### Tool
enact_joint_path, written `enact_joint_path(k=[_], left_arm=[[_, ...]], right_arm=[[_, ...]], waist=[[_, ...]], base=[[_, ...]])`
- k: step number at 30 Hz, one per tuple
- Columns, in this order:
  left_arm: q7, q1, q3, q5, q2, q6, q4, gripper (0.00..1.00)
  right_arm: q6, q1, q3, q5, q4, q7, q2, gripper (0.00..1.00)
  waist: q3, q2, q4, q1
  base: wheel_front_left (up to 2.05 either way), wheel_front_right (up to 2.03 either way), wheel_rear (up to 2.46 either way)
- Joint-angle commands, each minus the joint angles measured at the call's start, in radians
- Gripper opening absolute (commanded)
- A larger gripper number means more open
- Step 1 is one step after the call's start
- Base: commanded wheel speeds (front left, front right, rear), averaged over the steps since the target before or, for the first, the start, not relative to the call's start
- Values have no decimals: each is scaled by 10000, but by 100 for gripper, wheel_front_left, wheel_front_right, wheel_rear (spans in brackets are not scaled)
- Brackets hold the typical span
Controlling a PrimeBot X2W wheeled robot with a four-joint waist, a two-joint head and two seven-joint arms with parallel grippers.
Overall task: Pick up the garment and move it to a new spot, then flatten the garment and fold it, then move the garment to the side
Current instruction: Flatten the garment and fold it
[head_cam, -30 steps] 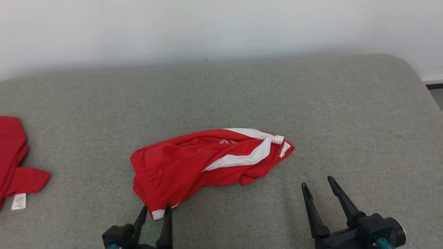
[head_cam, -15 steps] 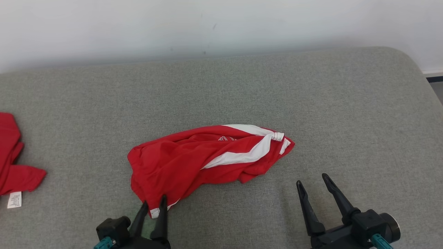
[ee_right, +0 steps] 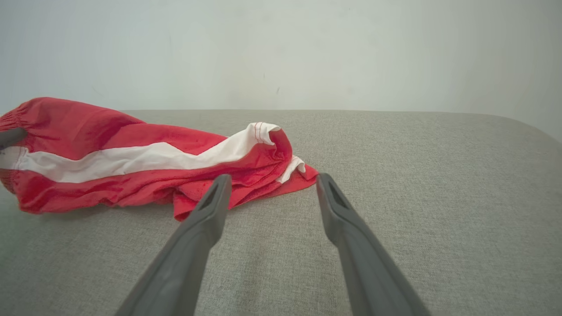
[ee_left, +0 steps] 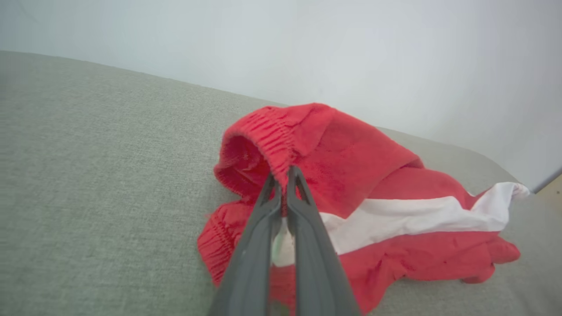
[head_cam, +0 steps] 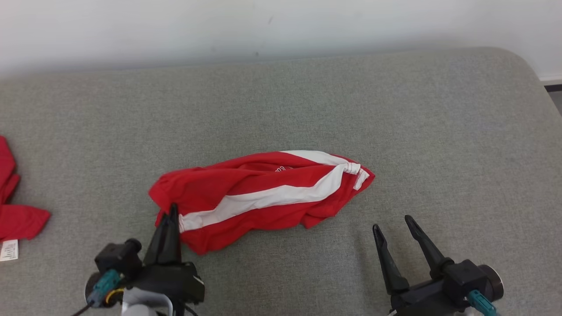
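The garment (head_cam: 263, 193) is a pair of red shorts with a white side stripe, crumpled in the middle of the grey cushion. My left gripper (head_cam: 173, 210) is shut on its near-left end, lifting the elastic waistband edge off the surface. In the left wrist view the fingers (ee_left: 268, 206) pinch the garment (ee_left: 351, 175) at the red waistband and white stripe end. My right gripper (head_cam: 391, 221) stands open on the cushion, to the right of and nearer than the garment's right end. In the right wrist view its fingers (ee_right: 210, 206) point at the garment (ee_right: 131, 158), apart from it.
A second red piece of clothing (head_cam: 17, 215) with a white label lies at the far left edge of the grey cushion (head_cam: 439, 131). A pale wall (head_cam: 263, 26) runs behind it. The cushion's rounded corner and a strip of floor show at the right.
My left gripper has shut on the garment's near-left end and lifted it, turning the cloth so the white stripe runs along its length. The camera has tilted slightly; the right gripper has barely moved.
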Motion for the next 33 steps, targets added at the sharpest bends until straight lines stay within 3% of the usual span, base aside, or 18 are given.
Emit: enact_joint_path(k=[1, 8, 16, 17, 18, 33], left_arm=[[-34, -312, 180, 386, 12, 71, 253, 0], [-34, -1492, 1064, 1311, 348, 261, 2138, 0], [-34, -2041, 1640, 1829, 750, 443, 3093, 4], [-34, -2075, 1663, 1917, 745, 459, 3135, 47], [-34, -2068, 1690, 1992, 750, 456, 3168, 100], [-34, 505, 2369, 2501, 153, 572, 954, 100]], right_arm=[[10, -105, 42, 65, 52, 1, 30, 100], [10, -294, 30, 98, 54, 1, 140, 100], [10, -359, -124, 125, 40, 2, 251, 100], [10, -346, -134, 120, 51, 1, 258, 100], [10, -324, -152, 125, 72, 2, 276, 100], [10, 279, -768, -115, -30, 2, 582, 100]], waist=[[128, -1, -82, 0], [445, -1, -361, 0], [597, -1, -488, 0], [580, -1, -481, 0], [541, -1, -469, 0], [-1208, -1, -48, 0]], base=[[0, 0, 0], [0, 0, 0], [0, 0, 0], [0, 0, 0], [0, 0, 0], [0, 0, 0]])
